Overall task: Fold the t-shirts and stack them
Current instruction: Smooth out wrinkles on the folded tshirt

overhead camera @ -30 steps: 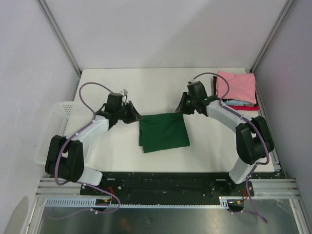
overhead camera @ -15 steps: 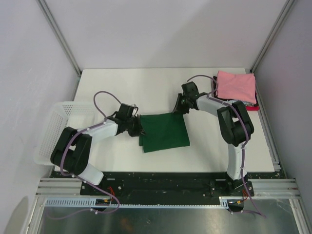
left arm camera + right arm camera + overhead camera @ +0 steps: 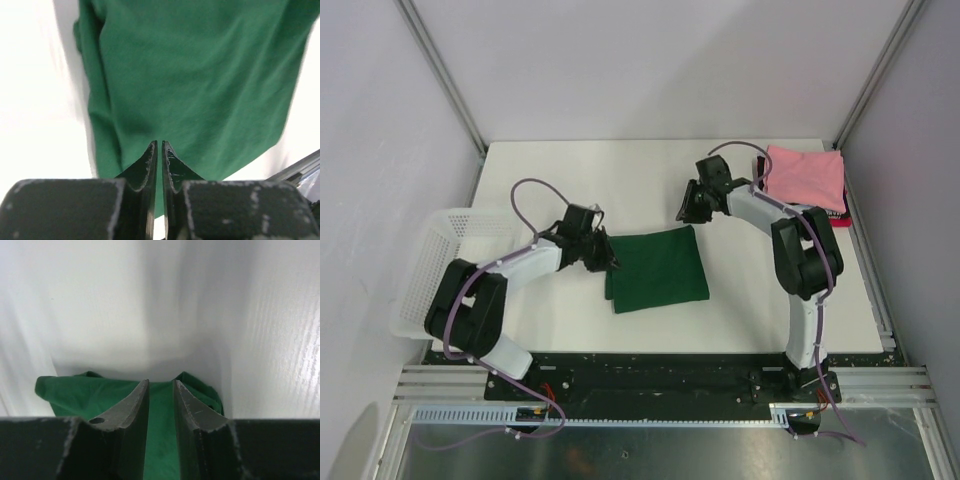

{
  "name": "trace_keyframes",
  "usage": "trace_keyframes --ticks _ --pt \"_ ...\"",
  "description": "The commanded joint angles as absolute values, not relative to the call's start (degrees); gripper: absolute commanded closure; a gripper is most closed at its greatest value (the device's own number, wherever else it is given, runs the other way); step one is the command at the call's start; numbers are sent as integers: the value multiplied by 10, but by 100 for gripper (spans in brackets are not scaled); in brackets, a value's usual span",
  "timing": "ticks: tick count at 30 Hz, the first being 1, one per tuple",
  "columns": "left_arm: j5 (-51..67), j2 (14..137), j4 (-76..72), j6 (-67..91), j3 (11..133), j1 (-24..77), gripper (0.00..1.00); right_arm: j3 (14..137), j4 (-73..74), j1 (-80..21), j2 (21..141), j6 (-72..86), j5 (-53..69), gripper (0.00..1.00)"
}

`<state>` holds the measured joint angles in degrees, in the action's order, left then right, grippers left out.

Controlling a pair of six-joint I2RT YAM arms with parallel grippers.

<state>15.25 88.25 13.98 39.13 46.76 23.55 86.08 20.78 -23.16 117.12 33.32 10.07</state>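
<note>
Here, at the far left, a white plastic mesh basket [image 3: 420, 285] hangs over the left edge of the white table [image 3: 620, 170]. Next to the right, the left arm lies low across the table, and the left gripper [image 3: 605, 258] sits at the left border of the folded dark green cotton t-shirt [image 3: 658, 270]. In the left wrist view its fingers [image 3: 150, 160] are clenched almost together, with only a hairline slit between them, right over the doubled left edge of the green cloth. I cannot tell whether any cloth is pinched between them.

The green t-shirt lies flat as a rough rectangle in the middle of the table, between the two grippers and nearer the arms' bases than the far edge. The right gripper [image 3: 686, 208] hangs just beyond the shirt's far right corner. In the right wrist view its fingers [image 3: 135, 405] stand released, a clear gap apart, and the green cloth shows through that gap.

Farthest right, in the table's far right corner, a folded pink t-shirt [image 3: 807, 175] tops a pile, with the edge of a red t-shirt [image 3: 838, 221] showing beneath it, well apart from the green one.
</note>
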Motion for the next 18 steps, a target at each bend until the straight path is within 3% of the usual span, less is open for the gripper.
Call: trace_keyframes --ticks 1,11,18 --pt "160 878 130 381 542 222 89 857 218 -233 1094 320 81 70" --pt "176 1043 125 384 659 175 95 837 225 -256 1106 327 90 71" --pt "164 1095 126 383 664 137 98 814 224 -227 1154 334 96 71"
